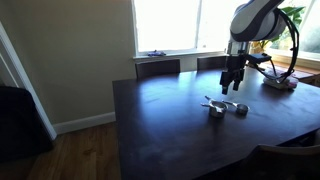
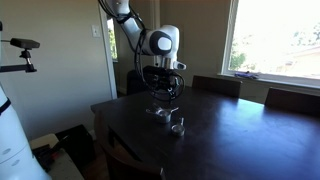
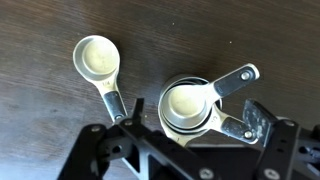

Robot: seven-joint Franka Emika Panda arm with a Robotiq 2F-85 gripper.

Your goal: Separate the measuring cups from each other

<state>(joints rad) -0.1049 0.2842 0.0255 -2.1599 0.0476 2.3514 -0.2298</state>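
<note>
Table: dark wood, smooth top.
Pincer: fingers spread wide, hovering over nested stack, pinching nothing.
Measuring cups: on table under arm. Lone cup sits at 10 o'clock from stack, not touching it.
Stack handles fan toward 2 and 4 o'clock.
Judgement: thin steel, so light, stiff, slick; round rims likely to slip. Best hold is top cup's flat handle. Nested cups may lift together.

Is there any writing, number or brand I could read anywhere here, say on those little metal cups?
None readable. The small shiny silver metal measuring cups show no legible size marks on their flat handles; the dark wooden table bears no text.
</note>
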